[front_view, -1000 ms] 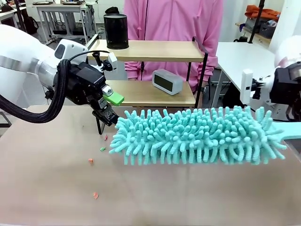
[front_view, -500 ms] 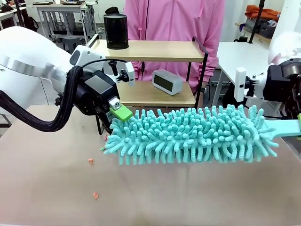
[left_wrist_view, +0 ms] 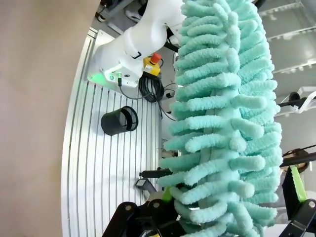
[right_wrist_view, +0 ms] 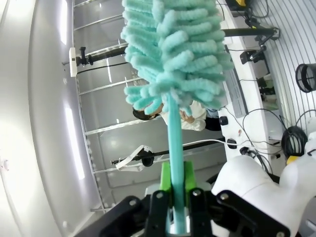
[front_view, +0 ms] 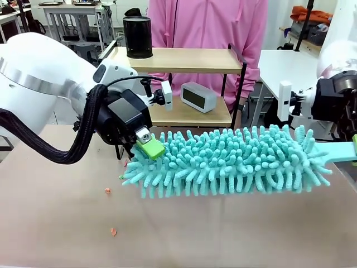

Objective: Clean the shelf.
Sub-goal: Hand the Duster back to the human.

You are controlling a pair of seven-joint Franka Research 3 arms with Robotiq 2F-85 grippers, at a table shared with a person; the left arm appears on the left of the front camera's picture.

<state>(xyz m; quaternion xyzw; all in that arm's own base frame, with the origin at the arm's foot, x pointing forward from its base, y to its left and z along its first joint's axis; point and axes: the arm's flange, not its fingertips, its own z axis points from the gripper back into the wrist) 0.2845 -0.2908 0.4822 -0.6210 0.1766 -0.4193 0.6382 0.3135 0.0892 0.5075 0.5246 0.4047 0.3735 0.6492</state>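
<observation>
The shelf (front_view: 184,60), a small two-tier rack of light wooden boards in a thin black metal frame, stands at the twelve o'clock edge of the beige tabletop (front_view: 223,234), just in front of a person in a pink top (front_view: 206,25). A black cylindrical cup (front_view: 138,37) sits at the ten o'clock end of its upper board; a pale grey rectangular clock (front_view: 198,96) rests on the lower board.

Between the shelf and the camera hangs a long teal chenille duster (front_view: 228,162), lying from nine to three o'clock above the tabletop. The right gripper (right_wrist_view: 176,210) has its fingers pinched tight on the duster's thin teal handle. The left gripper (front_view: 148,146) has its fingers spread either side of the fluffy nine o'clock end.

Risks, as I judge them: if the spread fingers close on soft pile instead of the core, the hold could slip; a broad sweep over the boards could knock the cup or push the clock off. Small orange and green scraps (front_view: 110,211) lie on the tabletop at about seven o'clock.

The front view gives the shelf and its load; the left wrist view shows the duster passing between the spread fingers; the right wrist view shows the pinch on the handle.
</observation>
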